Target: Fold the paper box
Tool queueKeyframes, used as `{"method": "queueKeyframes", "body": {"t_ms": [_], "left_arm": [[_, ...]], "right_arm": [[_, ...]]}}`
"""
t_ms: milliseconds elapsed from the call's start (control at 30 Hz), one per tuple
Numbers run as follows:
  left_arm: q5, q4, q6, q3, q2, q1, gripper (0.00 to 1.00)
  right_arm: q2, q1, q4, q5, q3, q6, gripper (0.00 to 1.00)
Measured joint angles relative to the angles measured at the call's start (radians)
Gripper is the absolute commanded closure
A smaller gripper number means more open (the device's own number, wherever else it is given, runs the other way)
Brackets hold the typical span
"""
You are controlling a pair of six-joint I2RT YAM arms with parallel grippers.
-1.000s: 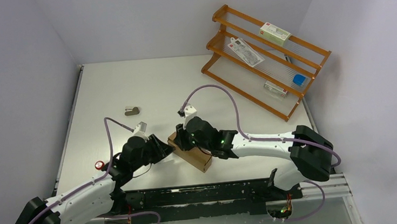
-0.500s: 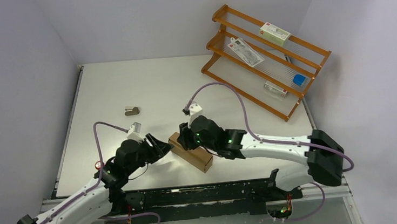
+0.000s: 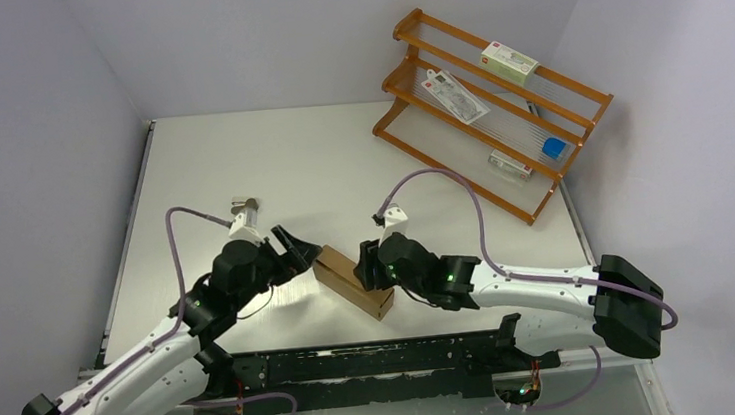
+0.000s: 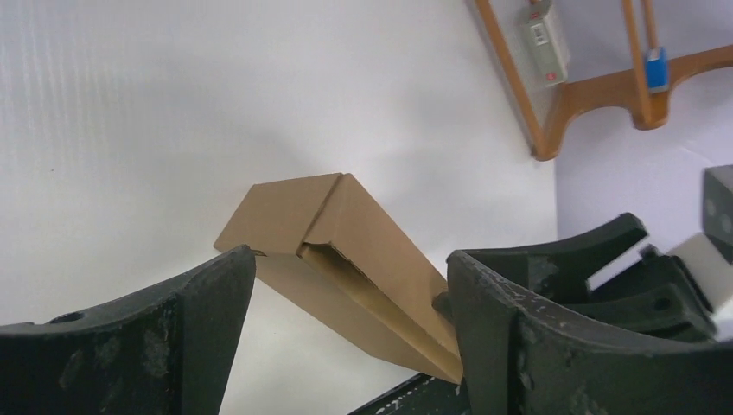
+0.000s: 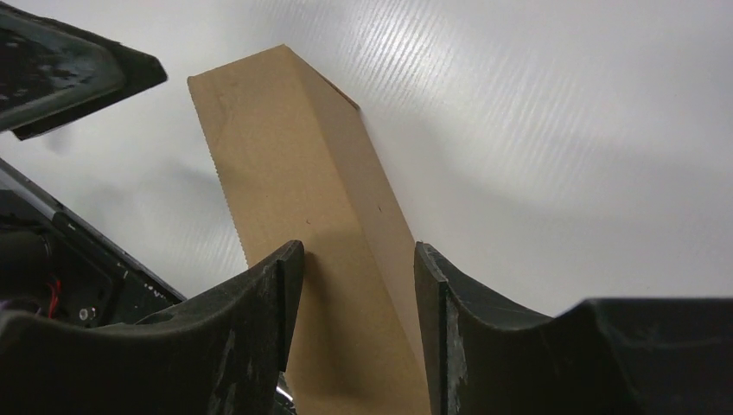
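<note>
Cardboard of the paper box (image 3: 353, 284) is lying folded shut between the two tools. Left gripper (image 3: 301, 250) is holding its jaws spread wide just off one end, while right gripper (image 5: 356, 255) is straddling the other end, jaws parted, contact unclear.

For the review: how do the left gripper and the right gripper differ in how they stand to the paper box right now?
The left gripper stands wide open, its gap broader than the paper box. The right gripper is narrower, fingers close beside the box's sides, and contact is unclear. The left gripper faces one end of the box, while the right gripper straddles its width. Shared: both are at the same folded box, lying on the table.
</note>
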Motion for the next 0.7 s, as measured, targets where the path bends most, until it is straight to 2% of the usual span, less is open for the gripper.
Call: {"method": "queueKeyframes", "body": {"t_ms": [333, 700], "left_arm": [[-0.013, 0.046, 0.027, 0.005, 0.163, 0.006, 0.38], [-0.014, 0.159, -0.006, -0.105, 0.119, 0.050, 0.64]], "right_arm": [[0.011, 0.000, 0.082, -0.010, -0.042, 0.039, 0.47], [0.099, 0.000, 0.224, -0.014, -0.061, 0.014, 0.48]]}}
